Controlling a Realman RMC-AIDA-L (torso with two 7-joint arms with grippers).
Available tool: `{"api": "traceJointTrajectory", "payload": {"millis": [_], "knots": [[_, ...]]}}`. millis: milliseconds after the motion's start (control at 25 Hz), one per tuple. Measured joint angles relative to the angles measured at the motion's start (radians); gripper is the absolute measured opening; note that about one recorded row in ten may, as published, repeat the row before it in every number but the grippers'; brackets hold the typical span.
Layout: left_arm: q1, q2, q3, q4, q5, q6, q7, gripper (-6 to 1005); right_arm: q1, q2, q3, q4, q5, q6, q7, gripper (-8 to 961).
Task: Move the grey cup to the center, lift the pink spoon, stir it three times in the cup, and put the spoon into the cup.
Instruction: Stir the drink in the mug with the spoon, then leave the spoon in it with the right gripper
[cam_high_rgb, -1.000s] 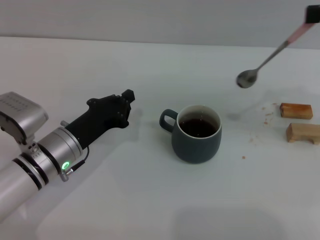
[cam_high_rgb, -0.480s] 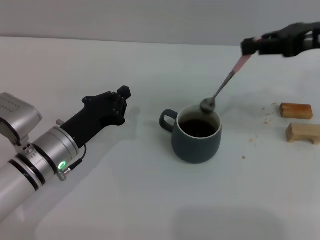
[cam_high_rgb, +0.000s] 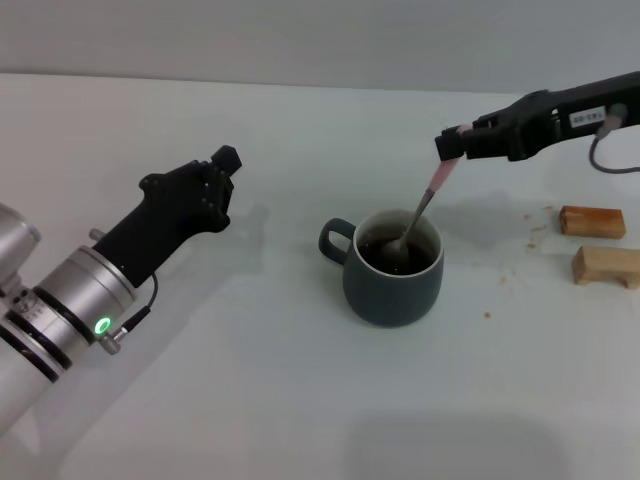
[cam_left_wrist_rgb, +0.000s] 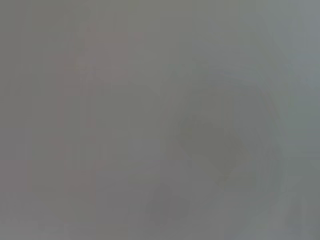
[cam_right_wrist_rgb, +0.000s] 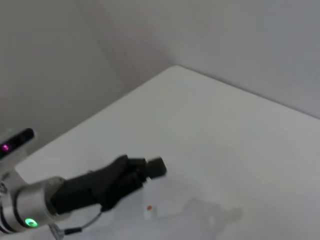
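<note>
The grey cup (cam_high_rgb: 392, 269) stands upright near the middle of the table, handle to its left, dark liquid inside. The pink spoon (cam_high_rgb: 424, 205) is tilted, its metal bowl down inside the cup in the liquid. My right gripper (cam_high_rgb: 452, 144) is shut on the top of the spoon's pink handle, above and right of the cup. My left gripper (cam_high_rgb: 226, 170) is apart from the cup, to its left above the table, holding nothing; it also shows in the right wrist view (cam_right_wrist_rgb: 150, 170). The left wrist view shows only a blurred grey surface.
Two small wooden blocks (cam_high_rgb: 593, 221) (cam_high_rgb: 606, 265) lie at the table's right edge, with small crumbs on the table (cam_high_rgb: 300, 400) beside them. The table's back edge meets a grey wall.
My right gripper has carried the spoon left and down, from high at the right into the cup. My left arm has drawn back to the left, away from the cup.
</note>
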Motion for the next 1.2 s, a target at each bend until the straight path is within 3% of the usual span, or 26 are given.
{"api": "traceJointTrajectory", "payload": {"millis": [480,960,1200], "knots": [[0.009,0.001,-0.01,0.009,0.0,0.031,-0.003,29,0.036,0.017,-0.106,0.036,-0.046,0.064,-0.003,101],[0.009,0.0,-0.01,0.009,0.002,0.029,-0.004,30,0.045,0.008,-0.06,0.031,-0.097,0.087,-0.002,101],[0.012,0.0,-0.01,0.009,0.005,0.029,-0.004,31,0.095,0.034,-0.072,0.039,-0.094,0.085,-0.009,101]]}}
